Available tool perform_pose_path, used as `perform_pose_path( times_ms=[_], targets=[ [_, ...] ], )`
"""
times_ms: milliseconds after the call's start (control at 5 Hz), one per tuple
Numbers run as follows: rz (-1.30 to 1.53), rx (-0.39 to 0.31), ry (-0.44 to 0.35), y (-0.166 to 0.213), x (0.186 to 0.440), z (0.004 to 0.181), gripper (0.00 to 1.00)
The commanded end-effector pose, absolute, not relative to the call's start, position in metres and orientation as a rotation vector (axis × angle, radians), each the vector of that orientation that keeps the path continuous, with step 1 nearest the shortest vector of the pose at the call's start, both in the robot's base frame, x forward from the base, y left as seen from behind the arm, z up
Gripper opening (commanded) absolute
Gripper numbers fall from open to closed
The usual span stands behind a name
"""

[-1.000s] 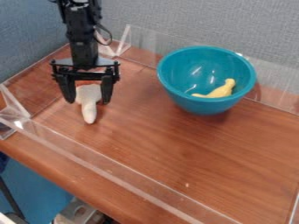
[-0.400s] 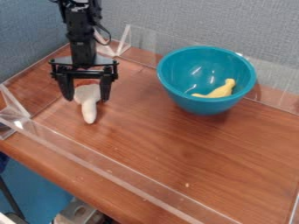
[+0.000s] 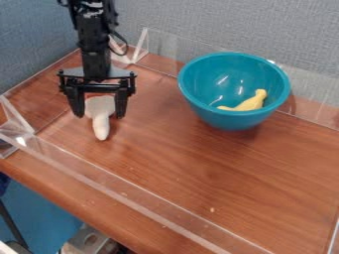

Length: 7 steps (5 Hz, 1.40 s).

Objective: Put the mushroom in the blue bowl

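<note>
mushroom (image 3: 98,123): lies on the table (image 3: 199,169), well left of the blue bowl (image 3: 233,89), long axis running toward the camera | gripper (image 3: 95,99): directly above it, pointing down, jaws spread wide to either side, grasping nothing | bowl: holds a yellow curved piece (image 3: 247,101)

Slim black robot arm (image 3: 91,40) reaching straight down at rear left; black two-fingered pincer (image 3: 97,111) pointing downward, jaws standing spread wide, hanging low.
</note>
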State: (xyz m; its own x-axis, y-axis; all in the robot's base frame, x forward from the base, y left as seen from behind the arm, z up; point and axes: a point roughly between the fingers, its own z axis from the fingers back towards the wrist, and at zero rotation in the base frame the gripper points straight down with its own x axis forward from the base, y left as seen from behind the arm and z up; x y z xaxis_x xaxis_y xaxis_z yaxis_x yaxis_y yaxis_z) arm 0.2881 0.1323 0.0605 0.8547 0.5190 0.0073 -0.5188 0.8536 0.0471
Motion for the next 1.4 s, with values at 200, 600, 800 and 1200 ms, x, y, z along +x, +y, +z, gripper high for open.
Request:
perform_pose_path(
  times_ms=[200, 600, 800, 1200],
  targets=[
    [0.554, 0.073, -0.092, 0.137, 0.296, 0.086, 1.00],
    [0.572, 0.085, -0.105, 0.140, 0.296, 0.085, 1.00],
    [0.580, 0.101, -0.085, 0.135, 0.297, 0.074, 1.00],
    [0.593, 0.134, -0.048, 0.127, 0.300, 0.053, 1.00]
  ],
)
